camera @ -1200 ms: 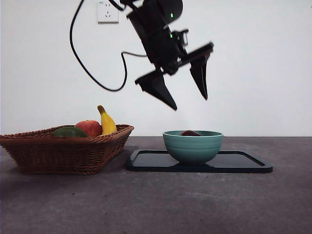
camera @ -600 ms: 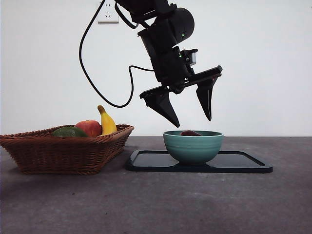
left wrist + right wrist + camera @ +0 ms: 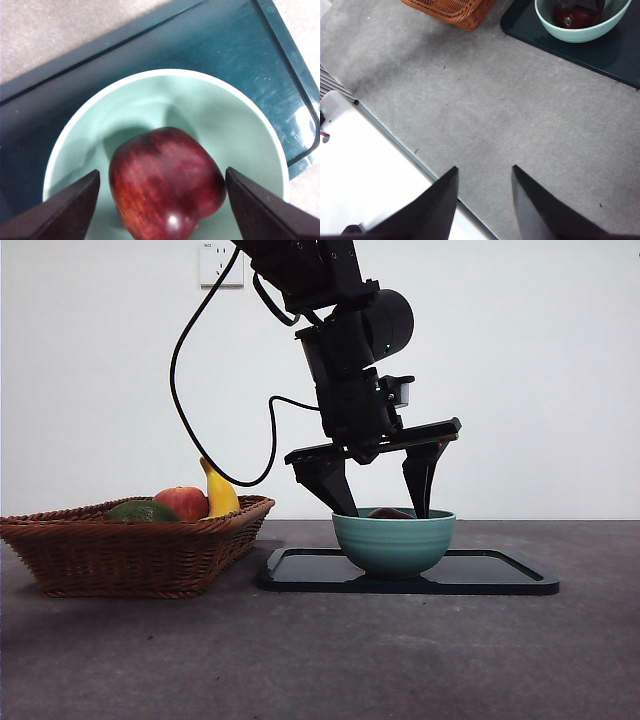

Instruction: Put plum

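The plum (image 3: pixel 167 182), dark maroon and glossy with a small highlight on its skin, lies inside the pale green bowl (image 3: pixel 250 125), resting on the bowl's inner floor. In the front view only the top of the plum (image 3: pixel 389 512) shows above the bowl's rim (image 3: pixel 393 540). The left tool (image 3: pixel 162 200) is spread wide, one black jaw on either side of the plum; neither jaw touches the fruit, and a strip of bowl interior shows between each jaw and the skin. In the front view the left tool (image 3: pixel 385 502) hangs from a dark arm that enters from above, and its two jaw tips dip to the level of the rim, one at each side of the bowl's opening. The bowl stands on a dark flat tray (image 3: pixel 500 575), toward the tray's end nearer the basket; the tray (image 3: pixel 240 55) lies on the grey table (image 3: pixel 320 660). Beside the tray, just apart from it, sits a woven brown basket (image 3: pixel 130 550) holding a red-and-yellow apple (image 3: pixel 182 502), a yellow banana (image 3: pixel 220 492) standing on end, and a dark green oval fruit (image 3: pixel 142 511). A white wall socket (image 3: pixel 220 265) is mounted on the wall behind. The right tool (image 3: pixel 482 187) waits well apart over bare table (image 3: pixel 520 110), jaws parted and gripping nothing; its view catches the bowl (image 3: pixel 580 30) with the plum (image 3: pixel 575 19) at a distance, and a corner of the basket (image 3: pixel 452 10).
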### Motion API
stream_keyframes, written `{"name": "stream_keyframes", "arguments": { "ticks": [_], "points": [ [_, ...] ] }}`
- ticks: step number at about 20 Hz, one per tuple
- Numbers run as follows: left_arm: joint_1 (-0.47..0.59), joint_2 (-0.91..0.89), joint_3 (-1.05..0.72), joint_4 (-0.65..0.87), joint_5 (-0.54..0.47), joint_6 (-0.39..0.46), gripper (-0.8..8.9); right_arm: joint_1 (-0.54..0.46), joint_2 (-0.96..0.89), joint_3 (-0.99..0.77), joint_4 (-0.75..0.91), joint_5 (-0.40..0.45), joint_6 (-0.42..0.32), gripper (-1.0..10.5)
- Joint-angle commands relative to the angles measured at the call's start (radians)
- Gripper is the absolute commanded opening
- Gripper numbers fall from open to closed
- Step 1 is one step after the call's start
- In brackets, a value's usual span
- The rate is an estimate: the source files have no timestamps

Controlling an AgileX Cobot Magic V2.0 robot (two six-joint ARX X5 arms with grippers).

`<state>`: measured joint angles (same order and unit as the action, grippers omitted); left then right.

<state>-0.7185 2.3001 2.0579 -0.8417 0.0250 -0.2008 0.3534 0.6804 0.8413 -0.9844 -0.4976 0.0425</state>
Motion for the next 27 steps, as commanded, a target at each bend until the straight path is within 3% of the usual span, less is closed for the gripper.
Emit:
{"name": "stream_keyframes", "arguments": {
  "ticks": [1,10,14,18,21,27],
  "points": [
    [-0.011,0.037,0.030,0.000,-0.003,-0.003,4.03,0.006,0.003,0.004,0.004,0.000,0.008,1.7],
    [-0.021,0.055,0.030,-0.011,-0.002,-0.011,3.95,0.006,0.003,0.004,0.005,0.000,0.002,1.7],
    [-0.029,0.055,0.030,-0.009,-0.003,-0.010,2.73,0.006,0.003,0.004,0.011,0.000,-0.002,1.7],
    [-0.029,0.053,0.039,-0.019,-0.003,-0.001,2.71,0.006,0.003,0.004,0.011,0.001,-0.002,1.7],
    [-0.027,0.053,0.161,-0.104,-0.003,0.017,2.72,0.006,0.003,0.004,0.011,0.001,-0.002,1.7],
    [0.007,0.052,0.587,-0.284,-0.003,0.044,2.75,0.006,0.003,0.004,0.011,0.006,-0.007,1.7]
  ]
}}
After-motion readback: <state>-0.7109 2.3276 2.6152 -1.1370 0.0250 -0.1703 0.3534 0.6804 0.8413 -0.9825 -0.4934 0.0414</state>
